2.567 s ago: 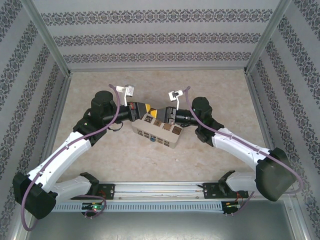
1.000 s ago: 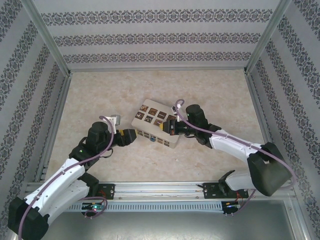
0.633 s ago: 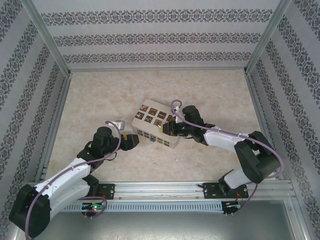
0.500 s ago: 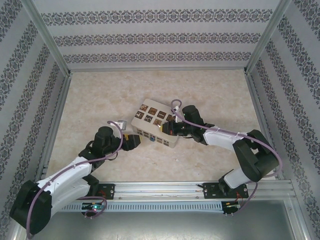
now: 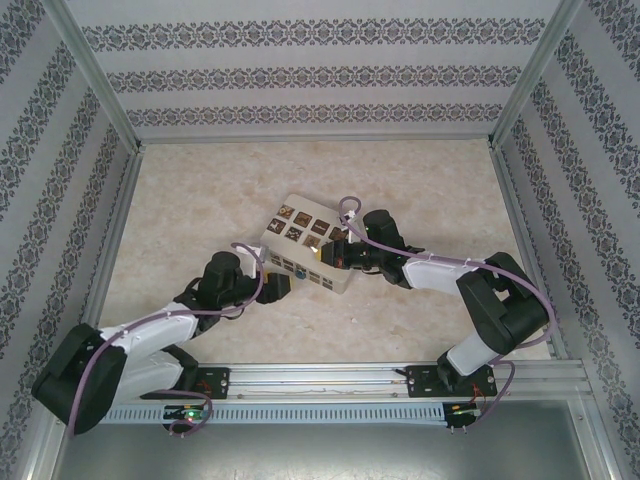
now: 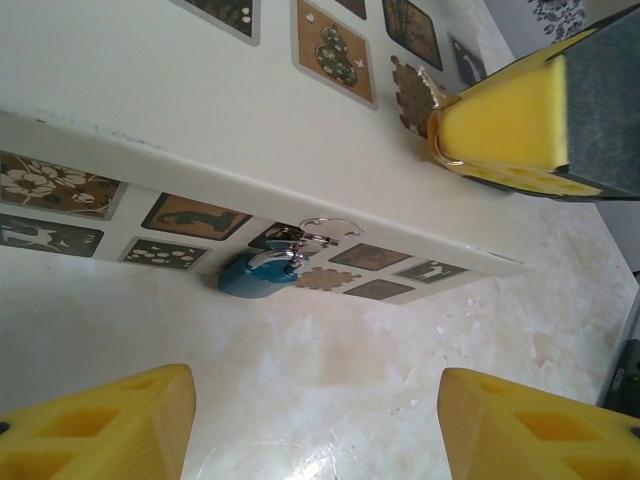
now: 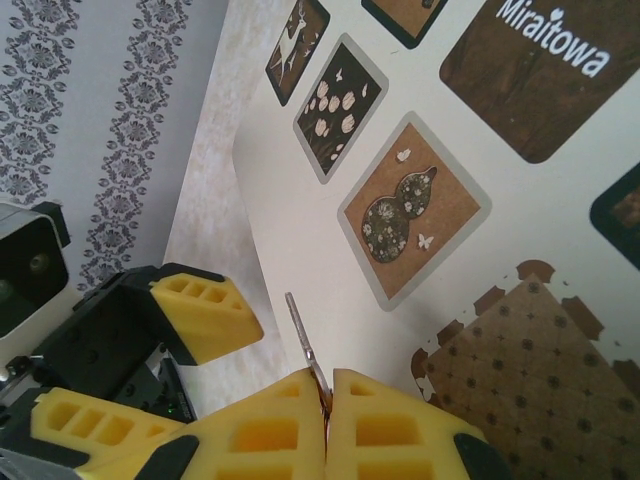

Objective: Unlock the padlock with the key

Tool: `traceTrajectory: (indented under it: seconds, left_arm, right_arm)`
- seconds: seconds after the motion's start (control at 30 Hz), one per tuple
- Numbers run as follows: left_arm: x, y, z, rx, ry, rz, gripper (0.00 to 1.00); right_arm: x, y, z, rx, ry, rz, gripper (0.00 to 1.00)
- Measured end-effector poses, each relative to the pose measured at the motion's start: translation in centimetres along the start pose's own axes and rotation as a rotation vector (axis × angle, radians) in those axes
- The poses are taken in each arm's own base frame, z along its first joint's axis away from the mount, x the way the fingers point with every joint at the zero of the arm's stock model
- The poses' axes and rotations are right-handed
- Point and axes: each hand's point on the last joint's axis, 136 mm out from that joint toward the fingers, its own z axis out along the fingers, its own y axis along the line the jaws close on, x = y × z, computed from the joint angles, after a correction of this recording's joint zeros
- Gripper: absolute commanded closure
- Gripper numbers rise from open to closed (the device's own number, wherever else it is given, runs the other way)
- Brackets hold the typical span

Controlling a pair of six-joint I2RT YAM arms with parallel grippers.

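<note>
The padlock [image 6: 256, 276] is a tiny blue body with a silvery shackle, hanging on the near side of the white box [image 6: 200, 110]. My left gripper [image 6: 318, 440] is open, a little above the table, with the padlock a short way ahead of its yellow fingers [image 6: 100, 425]. My right gripper [image 7: 328, 400] is shut on the key [image 7: 303, 340], whose thin metal blade sticks out over the top edge of the box [image 7: 300, 200]. In the top view the left gripper [image 5: 278, 285] and the right gripper [image 5: 330, 257] face each other across the box [image 5: 290, 240].
The box top carries several brown picture tiles [image 7: 410, 210]. A thin wire ring [image 6: 330, 228] hangs by the padlock. Patterned walls [image 5: 320, 75] and metal posts close in the beige table [image 5: 200, 190]. The rail with the arm bases [image 5: 320, 380] runs along the near edge.
My left arm pulled back from the box top, dropped low and came in at the box's near side. My right gripper settled lower over the box top with the key. The box shifted slightly.
</note>
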Motion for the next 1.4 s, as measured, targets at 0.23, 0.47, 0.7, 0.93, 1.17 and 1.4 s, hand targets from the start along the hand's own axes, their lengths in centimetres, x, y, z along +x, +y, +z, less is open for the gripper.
traceTrajectory:
  seconds: [0.23,0.47,0.7,0.93,1.17,1.4]
  left_arm:
    - [0.3,0.9,1.8,0.0,0.002,0.016,0.35]
    - [1.1,1.9,3.7,0.008,0.018,0.015,0.35]
    - [1.2,2.3,5.3,0.024,0.031,0.012,0.37]
    - [0.6,2.1,5.6,0.033,0.014,0.021,0.39]
    - [0.6,2.2,6.4,0.036,0.027,0.016,0.43]
    - [0.6,2.2,6.7,0.049,0.032,0.002,0.45]
  right_arm:
    - [0.0,0.0,0.0,0.001,0.001,0.001,1.0]
    - [-0.3,0.0,0.2,0.003,0.004,0.003,1.0]
    - [-0.3,0.0,0.3,0.005,0.006,0.005,1.0]
    - [-0.3,0.0,0.3,0.005,0.007,0.003,1.0]
    - [-0.3,0.0,0.3,0.008,0.009,0.005,1.0]
    - [-0.3,0.0,0.3,0.008,0.009,0.004,1.0]
